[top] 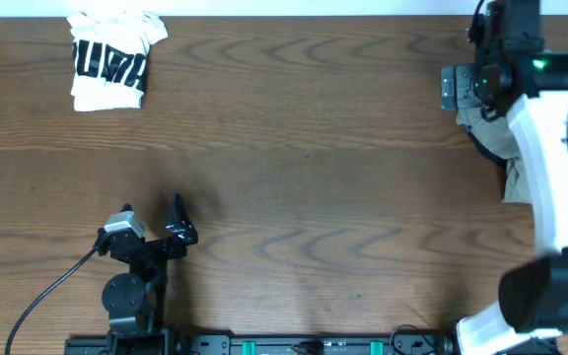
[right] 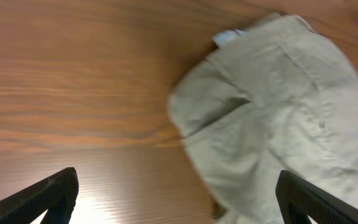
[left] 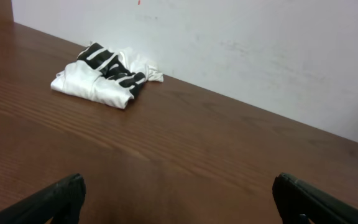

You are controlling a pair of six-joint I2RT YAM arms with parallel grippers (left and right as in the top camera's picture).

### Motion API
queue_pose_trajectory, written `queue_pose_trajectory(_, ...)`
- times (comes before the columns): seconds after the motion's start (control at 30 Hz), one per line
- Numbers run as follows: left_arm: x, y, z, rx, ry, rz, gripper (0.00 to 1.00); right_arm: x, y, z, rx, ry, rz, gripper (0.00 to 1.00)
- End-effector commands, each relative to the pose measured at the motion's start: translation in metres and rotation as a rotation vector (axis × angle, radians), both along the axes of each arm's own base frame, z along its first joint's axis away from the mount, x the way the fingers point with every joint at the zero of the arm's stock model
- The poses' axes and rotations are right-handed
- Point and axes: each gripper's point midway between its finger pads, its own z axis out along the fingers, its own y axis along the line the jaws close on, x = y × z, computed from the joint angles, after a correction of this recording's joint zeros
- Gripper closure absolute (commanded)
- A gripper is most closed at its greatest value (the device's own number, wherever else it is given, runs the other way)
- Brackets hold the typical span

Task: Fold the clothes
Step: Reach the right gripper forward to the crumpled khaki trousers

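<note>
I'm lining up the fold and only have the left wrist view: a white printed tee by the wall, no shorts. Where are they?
Observer: The shorts lie bunched up at the right side of the table, far across from the tee.
Operator: Is the right arm on them yet?
Observer: No. The right gripper hangs above the shorts, jaws open, holding nothing.

White right arm (top: 552, 158), green light (top: 538, 65), perhaps LED
</note>
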Motion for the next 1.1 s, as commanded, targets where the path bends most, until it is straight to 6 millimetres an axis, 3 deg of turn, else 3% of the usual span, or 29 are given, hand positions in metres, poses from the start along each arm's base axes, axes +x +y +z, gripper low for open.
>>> queue_pose_trajectory(0.0, -0.001, -0.001, -0.017, 0.003, 0.052, -0.009, 0.02, 0.008, -0.034, -0.015, -0.193, 0.066, -0.053, 0.01)
queue_pose_trajectory(0.3, -0.001, -0.001, -0.017, 0.003, 0.052, -0.009, 0.02, 0.029, -0.051, -0.083, -0.322, 0.206, -0.046, 0.01)
queue_pose_trajectory(0.43, -0.001, -0.001, -0.017, 0.003, 0.052, -0.009, 0.02, 0.031, -0.059, -0.104, -0.391, 0.265, -0.044, 0.06)
queue_pose_trajectory(0.7, -0.001, -0.001, -0.017, 0.003, 0.052, -0.009, 0.02, 0.027, -0.07, -0.135, -0.467, 0.353, -0.056, 0.14)
queue_pose_trajectory(0.83, -0.001, -0.001, -0.017, 0.003, 0.052, -0.009, 0.02, 0.025, -0.07, -0.143, -0.468, 0.374, -0.052, 0.23)
queue_pose_trajectory(0.97, -0.001, -0.001, -0.017, 0.003, 0.052, -0.009, 0.02, 0.022, -0.07, -0.148, -0.468, 0.386, -0.05, 0.24)
queue_pose_trajectory(1.07, -0.001, -0.001, -0.017, 0.003, 0.052, -0.009, 0.02, 0.021, -0.071, -0.149, -0.468, 0.39, -0.05, 0.37)
